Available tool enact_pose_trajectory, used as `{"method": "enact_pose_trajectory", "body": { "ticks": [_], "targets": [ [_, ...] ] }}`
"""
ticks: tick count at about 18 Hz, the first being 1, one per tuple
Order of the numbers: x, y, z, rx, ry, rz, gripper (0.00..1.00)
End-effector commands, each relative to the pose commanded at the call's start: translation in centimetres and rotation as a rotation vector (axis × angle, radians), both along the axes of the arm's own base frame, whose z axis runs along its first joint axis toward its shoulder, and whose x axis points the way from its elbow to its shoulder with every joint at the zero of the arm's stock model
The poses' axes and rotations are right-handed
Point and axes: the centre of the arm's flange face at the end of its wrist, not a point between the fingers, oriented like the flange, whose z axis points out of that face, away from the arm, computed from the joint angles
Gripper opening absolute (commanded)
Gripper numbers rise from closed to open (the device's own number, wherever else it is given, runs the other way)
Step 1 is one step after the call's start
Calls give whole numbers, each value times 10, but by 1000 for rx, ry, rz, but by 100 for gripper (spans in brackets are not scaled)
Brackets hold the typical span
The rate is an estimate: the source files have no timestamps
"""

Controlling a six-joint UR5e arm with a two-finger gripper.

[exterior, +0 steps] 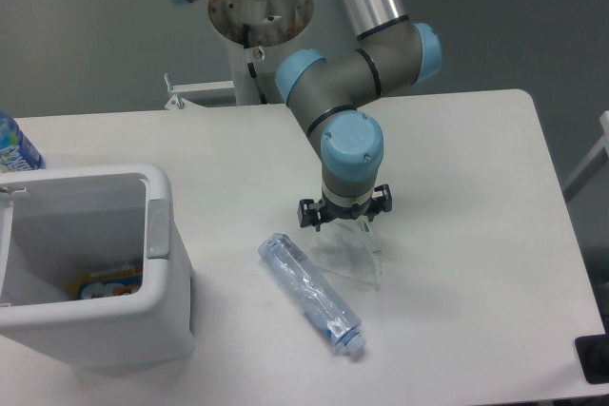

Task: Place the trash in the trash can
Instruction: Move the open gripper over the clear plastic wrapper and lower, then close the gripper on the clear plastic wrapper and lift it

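Nearest, the crushed bottle (310, 294) lies on the white worktop (476, 235), right of the trash can (90, 268). Just beyond, the crumpled wrapper (350, 259) sits under the tool (343, 221), jaws spread, gripping nothing. Judging by this, both items remain to bin.

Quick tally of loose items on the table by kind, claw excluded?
Plastic bottles: 2 (crushed clear bluish bottle; upright blue-labelled bottle at left edge)
Crumpled translucent wrapper: 1
White rectangular plastic bin: 1, something colourful inside, unclear what
Total: 4
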Motion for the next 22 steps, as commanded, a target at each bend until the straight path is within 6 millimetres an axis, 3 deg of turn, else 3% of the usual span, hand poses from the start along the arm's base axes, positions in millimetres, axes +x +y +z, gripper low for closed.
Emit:
{"method": "enact_pose_trajectory", "body": {
  "ticks": [2,7,11,13,14,19,22],
  "targets": [
    [0,0,1,1,1,-2,88],
    [-2,-1,-1,-16,11,-3,48],
    [-3,-3,-1,-32,24,-3,31],
    [-3,-3,-1,-35,25,-1,6],
    [-3,-3,-1,-35,25,-1,1],
    [-7,-2,9,-26,40,-6,0],
    [-30,2,39,0,91,3,0]
  ]
}}
